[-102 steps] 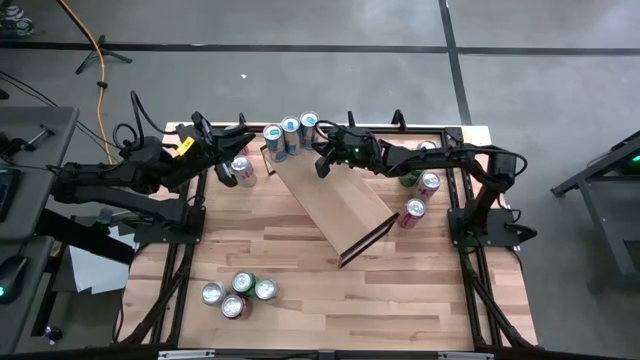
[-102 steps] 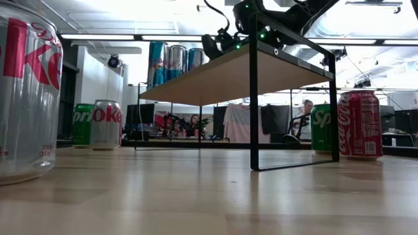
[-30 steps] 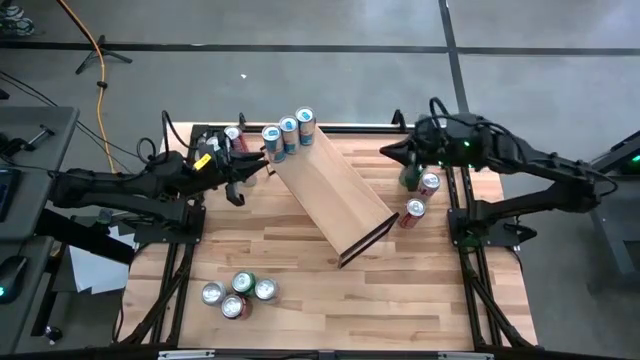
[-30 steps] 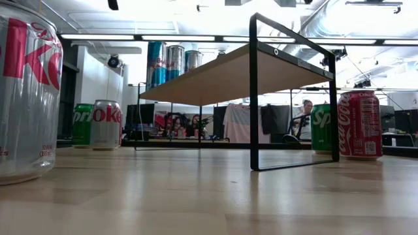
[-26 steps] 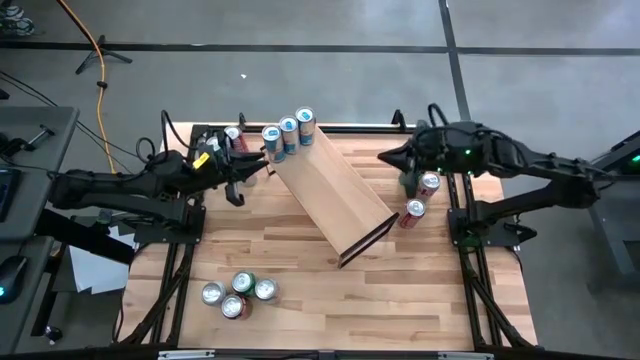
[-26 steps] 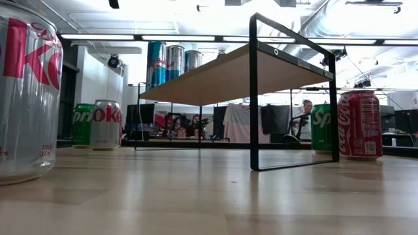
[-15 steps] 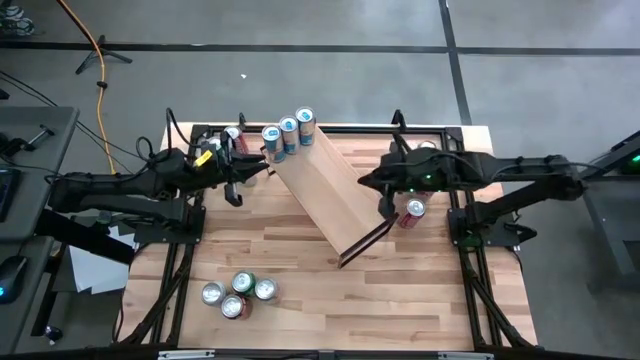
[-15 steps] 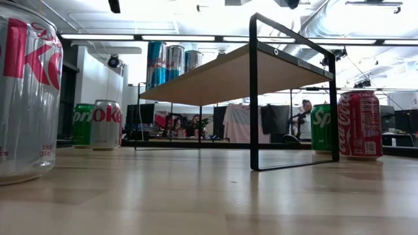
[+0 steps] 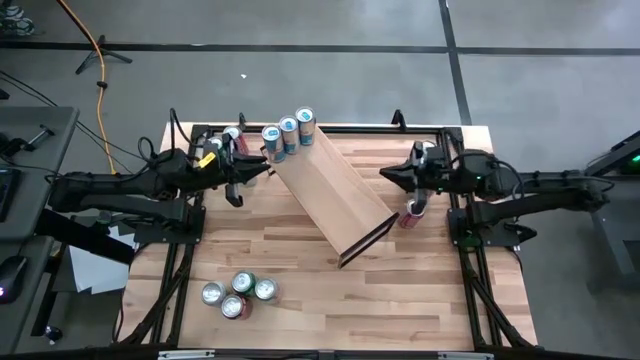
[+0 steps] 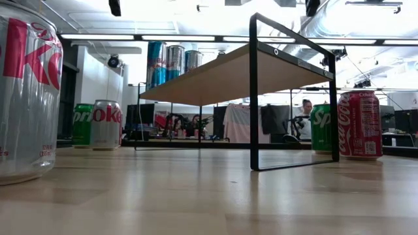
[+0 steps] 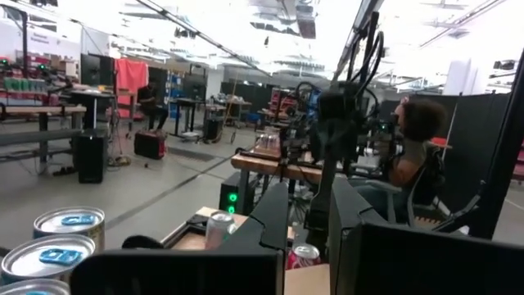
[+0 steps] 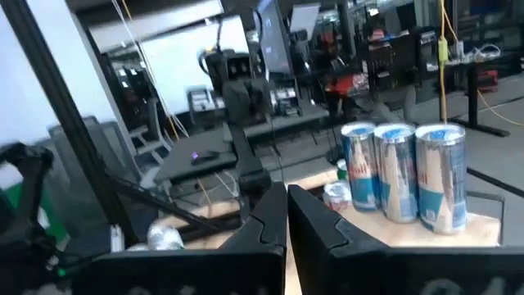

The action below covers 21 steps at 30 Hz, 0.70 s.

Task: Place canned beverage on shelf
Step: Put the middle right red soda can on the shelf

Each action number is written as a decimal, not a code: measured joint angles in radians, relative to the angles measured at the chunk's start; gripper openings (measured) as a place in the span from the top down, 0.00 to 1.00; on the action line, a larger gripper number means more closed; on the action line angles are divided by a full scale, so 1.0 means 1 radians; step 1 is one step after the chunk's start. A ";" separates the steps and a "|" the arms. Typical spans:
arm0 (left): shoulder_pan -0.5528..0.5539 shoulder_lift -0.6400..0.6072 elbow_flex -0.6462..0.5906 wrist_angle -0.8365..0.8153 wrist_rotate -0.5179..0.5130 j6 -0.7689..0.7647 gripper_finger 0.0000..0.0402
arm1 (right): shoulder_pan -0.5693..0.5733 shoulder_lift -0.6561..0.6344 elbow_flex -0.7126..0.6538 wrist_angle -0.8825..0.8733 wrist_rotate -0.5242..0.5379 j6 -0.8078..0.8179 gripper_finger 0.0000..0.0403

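High view: shelf [image 9: 330,195] sits diagonally on the butcher-block table [image 9: 300,270], three blue-topped slim cans [image 9: 288,131] lined up on its far end. Left gripper [image 9: 262,170] is beside that end, close to the cans, touching nothing; a can [image 9: 232,135] behind the left arm is mostly hidden. Right gripper [image 9: 388,175] is to the right of the shelf, empty. The right arm covers a small part of a red can [image 9: 412,211] beside the shelf's near-right leg. Four cans [image 9: 236,293] cluster at the table's front left. Jaws on both too small to read here.

Low view: shelf plank [image 10: 222,75] seen from below on its black frame [image 10: 253,98]; the three tall cans [image 10: 171,62] stand on its far end. A big silver Coke can [image 10: 26,98] is cut off at left. Sprite can [image 10: 82,124] and silver Coke can [image 10: 106,124] stand behind it. At right a red Coca-Cola can [image 10: 359,124] half hides a green Sprite can [image 10: 321,127]. Grippers barely enter at the top edge. People in the room behind, hard to make out.

Left wrist view: left fingers [image 11: 274,217] pressed together, holding nothing. Blue can tops [image 11: 70,225] cut off at the corner. Right arm [image 11: 336,131] opposite, a person's head [image 11: 422,119] behind it.

Right wrist view: right fingers [image 12: 270,217] shut tight, empty. The three Red Bull cans [image 12: 401,168] stand on the shelf end ahead, blurred.
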 joint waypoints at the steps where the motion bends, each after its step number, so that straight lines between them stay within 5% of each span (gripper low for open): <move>1: 0.000 -0.001 0.000 0.007 0.000 0.000 1.00 | 0.000 0.009 -0.001 -0.005 0.000 -0.003 1.00; 16: 0.002 -0.001 0.000 0.012 0.000 0.032 1.00 | 0.000 0.036 0.024 -0.036 0.034 -0.017 1.00; 21: 0.002 -0.001 0.000 0.033 -0.001 0.052 0.97 | 0.000 0.036 0.025 -0.061 0.088 0.043 0.92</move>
